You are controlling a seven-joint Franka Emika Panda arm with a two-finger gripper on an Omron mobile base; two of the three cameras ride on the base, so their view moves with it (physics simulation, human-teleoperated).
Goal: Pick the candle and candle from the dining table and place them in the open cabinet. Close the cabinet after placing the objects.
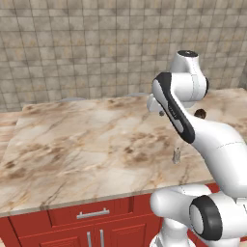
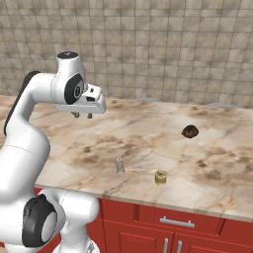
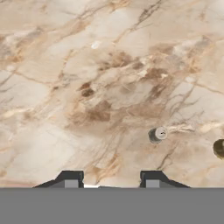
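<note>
The slim grey candle (image 2: 119, 165) stands upright at lower centre of the right base view, near the front edge of the table (image 2: 148, 133), probably because that spot is within easy reach of the arm. Just to its right sits the squat golden-tan candle (image 2: 160, 177), also upright and apart from it, so each could be taken on its own. Further up and right lies a dark brown round lump (image 2: 190, 131), well clear of both. In the hand view the grey candle (image 3: 157, 134) appears right of centre, seen from above, and the golden one (image 3: 219, 148) is cut by the right edge. The claw (image 2: 82, 115) hangs above the table at upper left, its fingers parted with bare marble between them, gripping nothing; I judge it is not positioned to descend on the grey candle.
</note>
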